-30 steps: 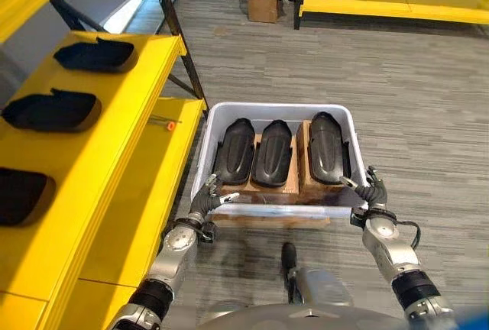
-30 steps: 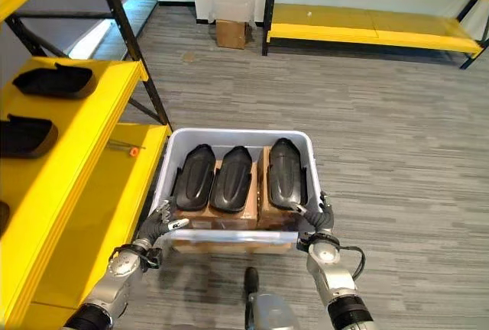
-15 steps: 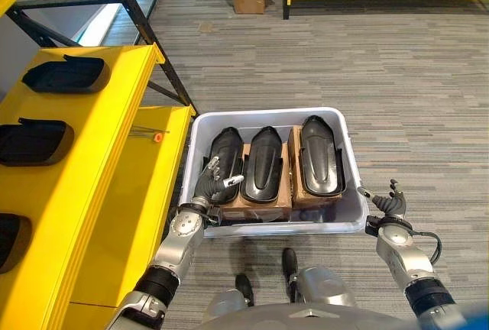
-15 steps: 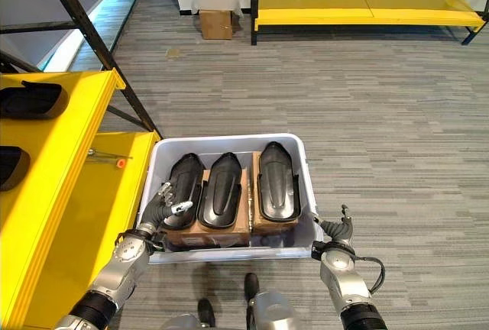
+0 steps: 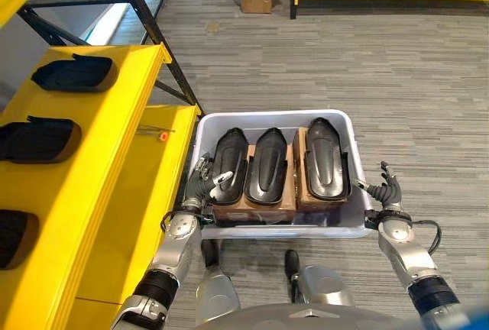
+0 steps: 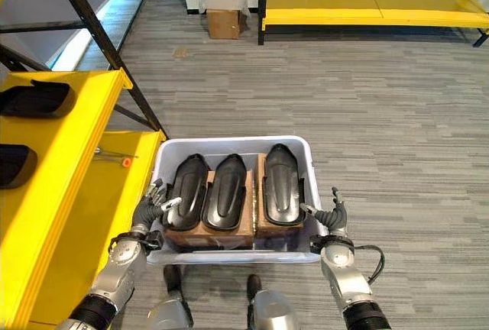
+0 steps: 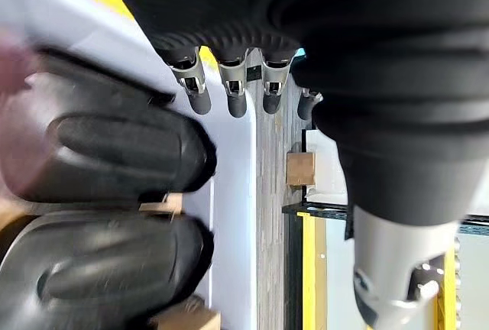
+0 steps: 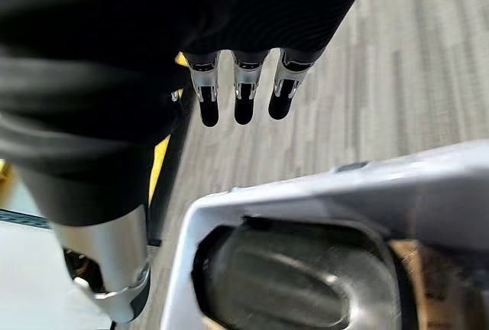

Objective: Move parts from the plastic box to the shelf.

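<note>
Left eye view: the left robot hand now sits at the box's left rim beside the left part, fingers spread and relaxed, clamped on nothing. Half a second ago it reached further over that part; now it is slightly nearer the rim. The right robot hand has moved from beside the near right corner to just outside the right wall, level with the right part, fingers also apart and empty. The left wrist view confirms straight fingers above the rim with two parts just past them.

A second ago both hands were at the box's near corners, as if on its rim; since then they have let go and the box sits on the floor beside the shelf. The whole picture has shifted a little too, so the head has moved.

All three parts remain in the box, lying side by side on cardboard blocks, with the middle part between the others. Other parts already lie on the shelf's upper level. Likely meaning: the box is placed, and picking the right part comes next.
</note>
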`<state>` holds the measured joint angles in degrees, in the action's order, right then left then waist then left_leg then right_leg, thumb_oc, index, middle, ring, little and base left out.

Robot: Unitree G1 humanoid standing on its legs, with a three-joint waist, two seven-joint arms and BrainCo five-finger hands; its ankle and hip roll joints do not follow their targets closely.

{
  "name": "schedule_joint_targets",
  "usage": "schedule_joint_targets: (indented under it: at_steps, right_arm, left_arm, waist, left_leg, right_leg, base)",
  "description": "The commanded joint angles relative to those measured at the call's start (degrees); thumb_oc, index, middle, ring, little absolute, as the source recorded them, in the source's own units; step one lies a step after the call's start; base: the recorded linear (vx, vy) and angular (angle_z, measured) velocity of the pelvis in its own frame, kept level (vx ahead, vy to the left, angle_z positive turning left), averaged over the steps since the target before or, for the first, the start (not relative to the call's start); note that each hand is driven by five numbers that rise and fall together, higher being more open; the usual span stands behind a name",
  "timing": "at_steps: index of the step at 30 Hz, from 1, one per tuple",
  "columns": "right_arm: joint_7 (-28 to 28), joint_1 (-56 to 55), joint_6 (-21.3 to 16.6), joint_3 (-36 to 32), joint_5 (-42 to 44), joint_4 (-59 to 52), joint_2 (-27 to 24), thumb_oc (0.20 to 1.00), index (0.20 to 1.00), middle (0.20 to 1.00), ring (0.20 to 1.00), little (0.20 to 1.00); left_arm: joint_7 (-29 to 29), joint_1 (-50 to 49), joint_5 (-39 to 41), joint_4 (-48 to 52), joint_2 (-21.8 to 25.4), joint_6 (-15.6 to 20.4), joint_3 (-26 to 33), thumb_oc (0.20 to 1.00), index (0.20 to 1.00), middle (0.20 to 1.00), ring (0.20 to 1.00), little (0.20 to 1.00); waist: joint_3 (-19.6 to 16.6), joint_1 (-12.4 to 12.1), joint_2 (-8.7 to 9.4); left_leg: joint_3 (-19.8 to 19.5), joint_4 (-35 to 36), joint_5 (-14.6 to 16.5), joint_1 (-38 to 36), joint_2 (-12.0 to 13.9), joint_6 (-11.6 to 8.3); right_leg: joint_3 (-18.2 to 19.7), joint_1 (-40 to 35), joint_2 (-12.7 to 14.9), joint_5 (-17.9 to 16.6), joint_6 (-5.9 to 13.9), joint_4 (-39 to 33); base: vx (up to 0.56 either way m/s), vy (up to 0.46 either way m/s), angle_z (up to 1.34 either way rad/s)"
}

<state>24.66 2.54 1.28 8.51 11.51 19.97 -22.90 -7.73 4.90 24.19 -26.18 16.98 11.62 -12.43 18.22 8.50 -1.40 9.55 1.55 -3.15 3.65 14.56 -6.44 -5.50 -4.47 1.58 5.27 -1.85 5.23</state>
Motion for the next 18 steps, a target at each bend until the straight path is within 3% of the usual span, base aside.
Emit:
schedule_joint_targets:
  at_steps: [1, 9, 18]
  right_arm:
    - [-0.2, 0.7, -2.1, 0.3, 2.0, -1.1, -0.8, 1.000, 1.000, 1.000, 1.000, 1.000]
    - [1.9, 3.0, -2.6, 0.3, 1.4, 1.0, 0.7, 1.000, 1.000, 1.000, 1.000, 1.000]
    - [8.1, 10.2, -1.4, -1.6, 3.5, 4.9, -2.3, 1.000, 1.000, 1.000, 1.000, 1.000]
  left_arm:
    - [1.4, 0.5, 0.6, 2.4, 0.9, 2.8, -0.5, 1.000, 1.000, 1.000, 1.000, 1.000]
    - [2.1, 0.3, 1.4, 4.4, 2.1, 0.4, -1.9, 1.000, 1.000, 1.000, 1.000, 1.000]
    - [4.3, 1.9, 2.0, 8.9, 4.7, -1.1, -2.7, 1.000, 1.000, 1.000, 1.000, 1.000]
  waist:
    - [-2.3, -0.3, 0.22]
    - [-3.2, -2.1, 0.71]
    - [-0.9, -5.1, 1.38]
  left_leg:
    - [1.9, -1.7, -1.1, -2.7, -2.1, 0.59]
    - [2.3, 1.1, 1.2, -6.4, -5.0, 1.81]
    - [0.9, -0.8, 1.5, -2.4, -5.8, 2.00]
  right_leg:
    - [0.3, 1.9, 1.2, 4.5, 4.91, 6.7]
    - [-1.7, 2.3, 2.5, 1.8, 6.44, 4.0]
    - [-1.5, 4.4, 1.9, 1.2, 6.08, 3.5]
  base:
    - [0.07, 0.182, -0.19]
    - [0.04, 0.052, -0.01]
    - [-0.05, -0.085, 0.06]
